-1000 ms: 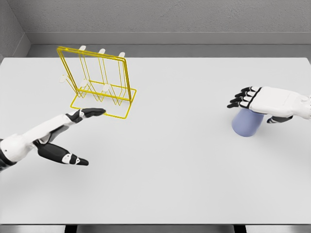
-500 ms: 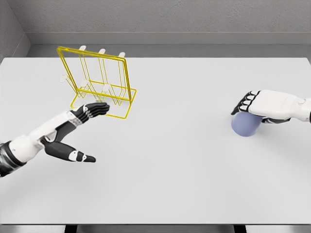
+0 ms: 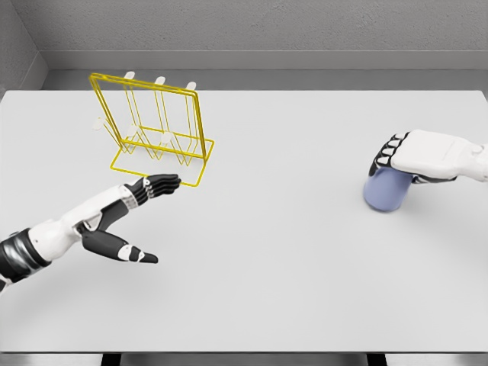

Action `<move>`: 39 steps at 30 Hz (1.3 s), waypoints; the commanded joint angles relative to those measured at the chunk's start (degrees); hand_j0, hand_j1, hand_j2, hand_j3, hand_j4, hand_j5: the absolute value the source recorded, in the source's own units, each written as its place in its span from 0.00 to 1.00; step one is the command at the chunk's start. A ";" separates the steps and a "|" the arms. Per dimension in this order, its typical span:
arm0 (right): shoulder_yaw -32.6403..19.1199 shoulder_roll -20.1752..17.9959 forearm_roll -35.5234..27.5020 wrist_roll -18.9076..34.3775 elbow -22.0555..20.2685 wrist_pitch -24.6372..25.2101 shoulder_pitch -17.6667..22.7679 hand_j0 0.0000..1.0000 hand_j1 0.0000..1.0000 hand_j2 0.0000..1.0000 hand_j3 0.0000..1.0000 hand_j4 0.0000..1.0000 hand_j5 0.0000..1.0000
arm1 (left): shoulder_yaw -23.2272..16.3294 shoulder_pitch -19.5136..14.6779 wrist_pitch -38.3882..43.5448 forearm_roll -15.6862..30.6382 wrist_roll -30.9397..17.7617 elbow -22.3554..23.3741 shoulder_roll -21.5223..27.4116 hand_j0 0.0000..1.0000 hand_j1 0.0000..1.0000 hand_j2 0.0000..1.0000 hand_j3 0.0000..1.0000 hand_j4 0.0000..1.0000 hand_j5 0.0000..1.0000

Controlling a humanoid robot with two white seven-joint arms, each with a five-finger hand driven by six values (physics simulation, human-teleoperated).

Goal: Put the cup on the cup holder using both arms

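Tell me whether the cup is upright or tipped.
Upright: the cup stands on the table, right hand curled over its top.

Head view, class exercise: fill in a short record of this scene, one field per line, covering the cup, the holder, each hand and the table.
cup: blue cup, upright on the table's right side
cup holder: yellow wire rack, far left of the table, no cup on it
right hand: right hand on top of the cup, fingers curled over its far edge
left hand: left hand open, fingertips pointing at the rack's near edge, holding nothing
table: white table
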 commanded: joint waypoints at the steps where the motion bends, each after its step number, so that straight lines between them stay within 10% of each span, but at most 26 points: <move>1: -0.22 -0.29 -0.37 -0.05 -0.28 0.10 -0.09 0.61 0.61 0.61 0.61 0.61 0.61 | -0.02 0.00 0.54 0.38 0.00 0.06 -0.62 1.00 1.00 1.00 1.00 1.00 1.00; 18: -0.92 -1.43 -0.20 -0.05 -13.38 0.10 -0.97 0.56 0.56 0.56 0.56 0.56 0.56 | -3.01 -0.44 10.30 6.71 -0.17 4.01 -8.01 1.00 1.00 1.00 1.00 1.00 1.00; 39: -0.49 9.20 -0.20 2.59 -13.64 0.10 -3.60 0.53 0.53 0.53 0.53 0.53 0.53 | -6.00 -3.78 10.30 6.71 -0.26 10.78 -12.49 1.00 1.00 1.00 1.00 1.00 1.00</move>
